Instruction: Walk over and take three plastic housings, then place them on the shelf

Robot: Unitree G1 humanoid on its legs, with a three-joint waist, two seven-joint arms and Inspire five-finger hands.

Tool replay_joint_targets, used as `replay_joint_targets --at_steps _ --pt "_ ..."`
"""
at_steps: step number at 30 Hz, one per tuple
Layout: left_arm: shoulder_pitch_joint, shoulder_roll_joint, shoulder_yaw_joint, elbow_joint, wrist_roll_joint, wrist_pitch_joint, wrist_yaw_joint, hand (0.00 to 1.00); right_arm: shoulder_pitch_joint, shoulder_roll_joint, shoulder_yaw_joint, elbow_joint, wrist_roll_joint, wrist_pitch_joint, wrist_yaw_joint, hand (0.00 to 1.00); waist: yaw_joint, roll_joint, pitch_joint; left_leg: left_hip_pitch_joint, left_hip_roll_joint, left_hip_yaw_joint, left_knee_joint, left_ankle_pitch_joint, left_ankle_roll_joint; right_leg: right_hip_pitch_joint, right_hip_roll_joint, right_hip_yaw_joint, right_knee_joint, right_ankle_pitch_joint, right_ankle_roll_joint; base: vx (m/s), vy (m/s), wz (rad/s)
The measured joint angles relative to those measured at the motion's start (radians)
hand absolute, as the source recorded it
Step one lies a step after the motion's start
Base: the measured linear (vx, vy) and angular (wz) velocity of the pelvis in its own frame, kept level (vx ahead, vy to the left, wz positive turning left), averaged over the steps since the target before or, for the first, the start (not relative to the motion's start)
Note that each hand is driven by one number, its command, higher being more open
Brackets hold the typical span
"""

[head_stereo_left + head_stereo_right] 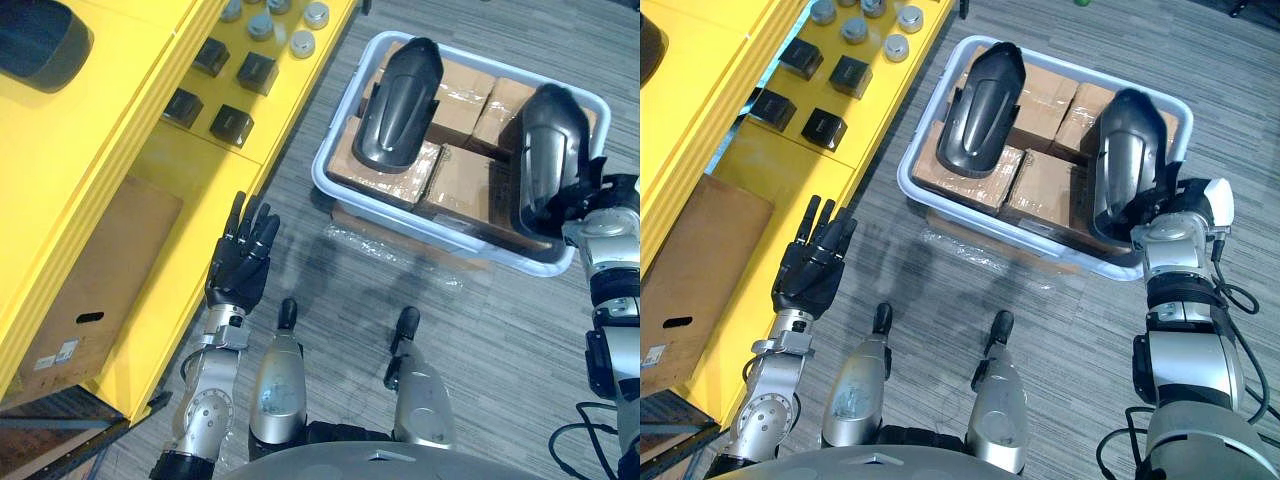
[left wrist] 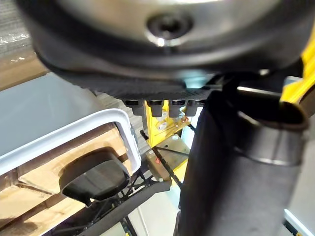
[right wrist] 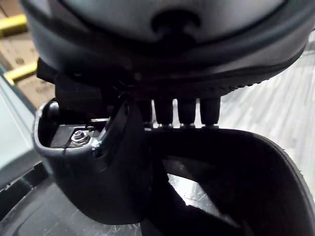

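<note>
While the left hand (image 1: 240,258) hangs idle with straight, spread fingers beside the yellow metal shelf (image 1: 190,170), the right hand (image 1: 1168,210) sits at the near end of the right-hand dark grey elongated plastic housing (image 1: 1125,160), its thumb and fingers apparently pinching the rim between them. That housing lies on brown cardboard boxes (image 1: 1040,188) in the white rectangular plastic bin (image 1: 905,180), with its long axis running near to far, away from the fingers. A second matching housing (image 1: 985,100) lies parallel on its left, untouched. The shelf stands left of the bin, so I judge the carry must go leftward.
</note>
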Motion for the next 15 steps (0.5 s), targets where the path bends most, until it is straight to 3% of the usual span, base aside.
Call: replay_joint_targets --at_steps 4,8,15 --pt "0.017 0.001 0.002 -0.030 0.098 0.029 0.009 1.00 0.103 0.061 -0.024 -0.167 -0.012 -0.099 -0.075 0.00 -0.011 -0.020 -0.073 0.025 0.003 0.017 -0.020 -0.007 -0.001 0.028 0.007 0.002 -0.049 0.013 0.004 0.06 0.002 -0.11" --pt "0.011 0.002 0.002 -0.047 0.362 0.043 0.085 1.00 0.226 0.140 -0.026 -0.378 -0.097 -0.186 -0.121 0.00 -0.013 -0.035 -0.164 0.077 0.011 0.038 -0.038 -0.025 -0.005 0.070 0.013 0.003 -0.072 0.014 0.006 0.10 0.004 -0.09" --pt "-0.082 -0.003 -0.048 -0.107 0.400 0.109 0.106 1.00 0.325 0.307 -0.013 -0.582 -0.240 -0.310 -0.184 0.00 -0.024 -0.051 -0.257 0.123 0.012 0.054 -0.055 -0.031 -0.008 0.109 0.013 -0.003 -0.088 0.013 0.007 0.03 0.005 -0.04"
